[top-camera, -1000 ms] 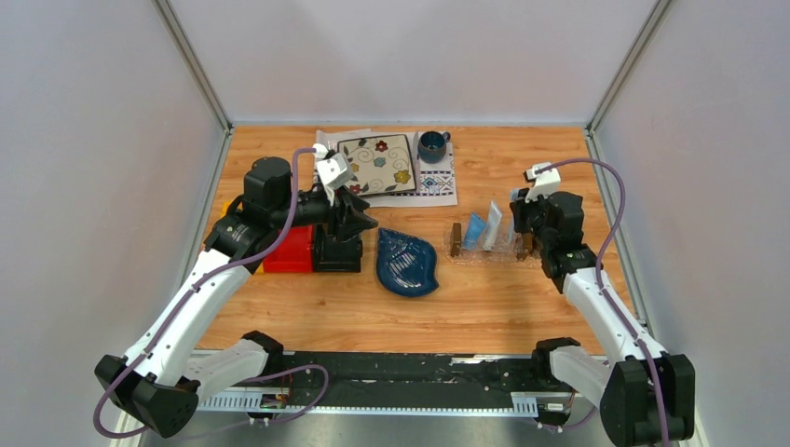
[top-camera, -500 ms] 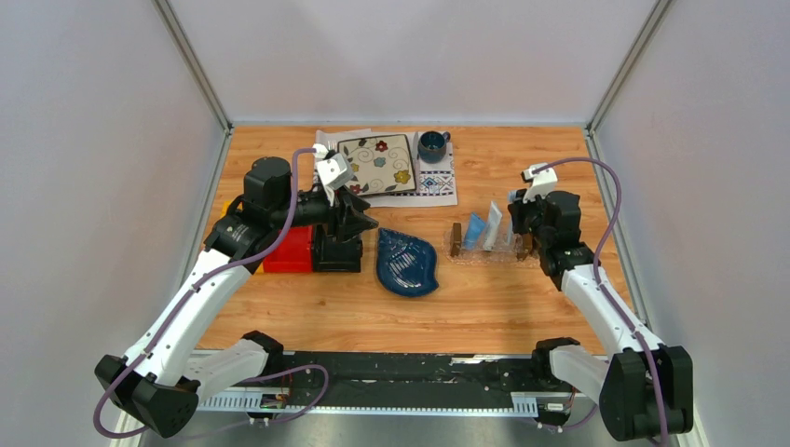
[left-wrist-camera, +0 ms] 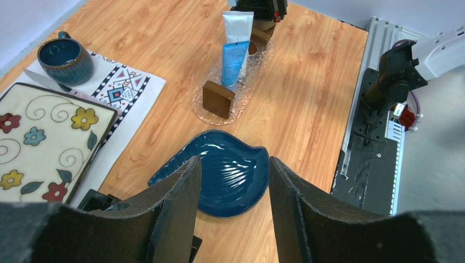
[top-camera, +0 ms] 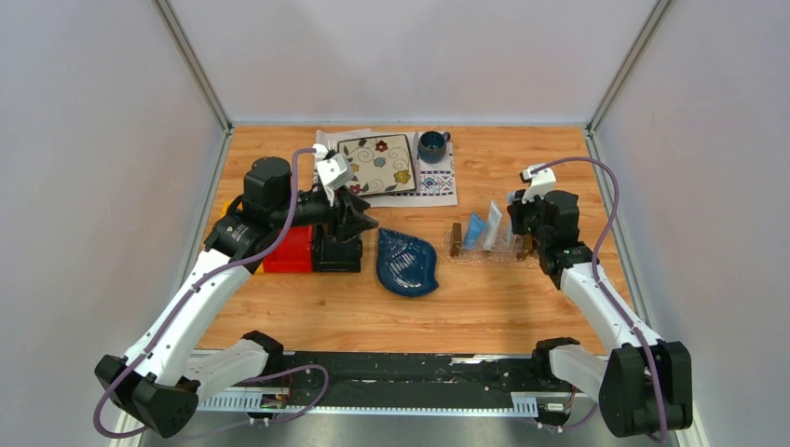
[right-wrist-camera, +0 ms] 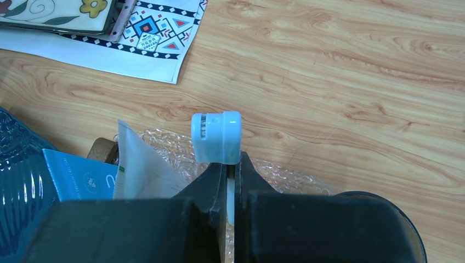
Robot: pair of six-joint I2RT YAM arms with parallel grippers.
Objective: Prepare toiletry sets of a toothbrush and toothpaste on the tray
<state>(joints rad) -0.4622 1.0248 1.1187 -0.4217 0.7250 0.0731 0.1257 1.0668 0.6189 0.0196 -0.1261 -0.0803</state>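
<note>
**Toothbrush pinched in right claw at the tray's right end**

Right claw (right-wrist-camera: 230,178) is pressed together on the slim white handle of the toothbrush (right-wrist-camera: 216,137). The brush's pale blue capped head projects just past the fingertips. In the overhead view this claw (top-camera: 517,226) sits over the right-hand end of the tray (top-camera: 484,257). The wrist view shows the brush head above the tray's clear, bubbled surface. Whether the brush touches the tray cannot be told.

The tray lies on the bench (top-camera: 522,158), right of centre, with a brown wooden block (left-wrist-camera: 218,99) at its left short end and another at the right. Two toothpaste tubes stand leaning inside it. The light blue tube (top-camera: 476,230) is nearer the left block. The white tube (top-camera: 492,224) is just beside it, on the side towards the right claw.

Left claw (left-wrist-camera: 233,203) is spread and holds nothing. It hangs above the black bin (top-camera: 335,253), which stands against the red bin (top-camera: 289,250).

The blue leaf dish (top-camera: 407,263) lies between the black bin and the tray, apart from the tray. At the far side of the bench, the flowered plate (top-camera: 377,163) rests on a patterned mat (top-camera: 438,183), with the dark blue mug (top-camera: 432,145) just beside the plate.
</note>
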